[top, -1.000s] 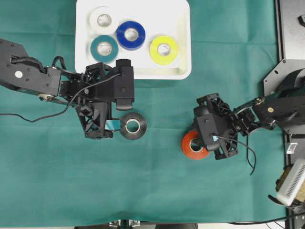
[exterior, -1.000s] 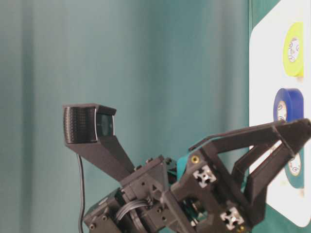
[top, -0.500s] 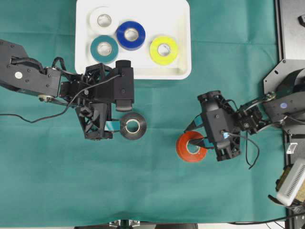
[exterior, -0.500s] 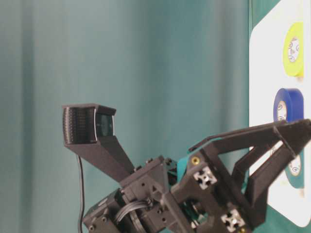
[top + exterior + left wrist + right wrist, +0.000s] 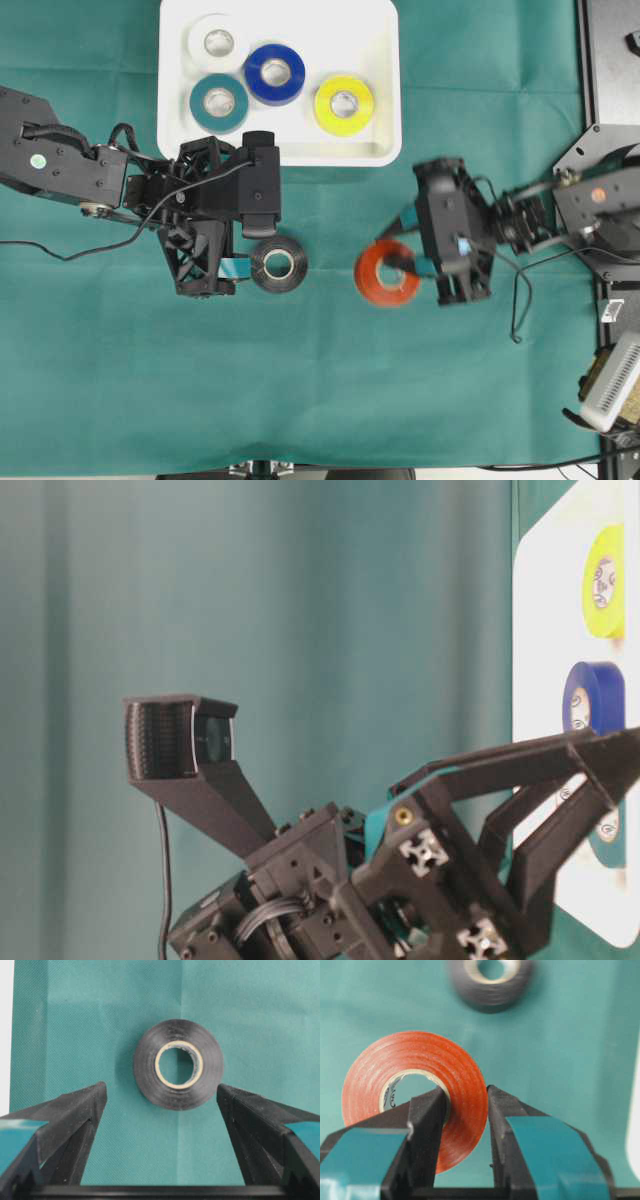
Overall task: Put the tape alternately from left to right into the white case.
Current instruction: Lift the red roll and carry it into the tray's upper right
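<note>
Right hand (image 5: 462, 1125): clamped on the red roll (image 5: 415, 1095), one finger through the core and one outside the wall; the roll is off the bench and tilted.
Change, right side: over the last second the red roll (image 5: 388, 275) has travelled left and up in the overhead view, with the right hand (image 5: 412, 266) carrying it toward the white case (image 5: 385, 120).
Left hand (image 5: 161, 1105): fingers spread wide on either side of the black roll (image 5: 178, 1071), touching neither side of it.
Change, left side: left hand (image 5: 234, 268) and black roll (image 5: 278, 264) sit where they were a second ago.
Black roll: flat on the green bench cloth (image 5: 320, 400), just below the case's near rim.
White case contents: white roll (image 5: 218, 42), teal roll (image 5: 220, 102), blue roll (image 5: 275, 74) and yellow roll (image 5: 344, 104), all lying flat.
Hard to make out: the table-level view is mostly filled by the left arm's camera mount (image 5: 185, 750); only a strip of the case with yellow, blue and teal rolls shows at its right edge, partly behind black struts.
</note>
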Controlling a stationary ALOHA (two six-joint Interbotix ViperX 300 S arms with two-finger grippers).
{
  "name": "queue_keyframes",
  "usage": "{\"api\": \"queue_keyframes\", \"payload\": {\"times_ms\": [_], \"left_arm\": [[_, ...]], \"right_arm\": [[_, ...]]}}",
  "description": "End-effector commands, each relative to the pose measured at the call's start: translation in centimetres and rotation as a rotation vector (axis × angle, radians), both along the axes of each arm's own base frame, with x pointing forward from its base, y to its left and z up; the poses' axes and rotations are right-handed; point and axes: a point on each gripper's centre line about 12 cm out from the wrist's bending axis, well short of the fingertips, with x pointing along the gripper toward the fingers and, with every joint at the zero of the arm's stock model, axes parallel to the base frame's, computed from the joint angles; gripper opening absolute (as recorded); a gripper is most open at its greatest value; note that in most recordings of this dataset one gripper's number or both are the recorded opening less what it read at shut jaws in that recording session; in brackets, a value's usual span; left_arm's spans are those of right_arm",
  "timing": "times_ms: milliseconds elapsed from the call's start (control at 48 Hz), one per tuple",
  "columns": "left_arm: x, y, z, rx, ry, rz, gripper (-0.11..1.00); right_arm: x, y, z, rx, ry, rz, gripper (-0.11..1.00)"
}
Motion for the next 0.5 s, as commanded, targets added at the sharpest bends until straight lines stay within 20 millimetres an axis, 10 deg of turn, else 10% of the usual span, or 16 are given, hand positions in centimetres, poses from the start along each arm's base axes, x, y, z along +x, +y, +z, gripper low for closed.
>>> {"api": "queue_keyframes", "payload": {"times_ms": [0, 479], "left_arm": [[0.1, -0.3, 1.6, -0.007, -0.044, -0.005, 0.61], [0.1, -0.4, 1.6, -0.007, -0.049, -0.008, 0.61]], "right_arm": [[0.8, -1.1, 1.3, -0.007, -0.046, -0.03, 0.2], [1.6, -7.4, 2.0, -0.099, -0.074, -0.173, 0.2]]}}
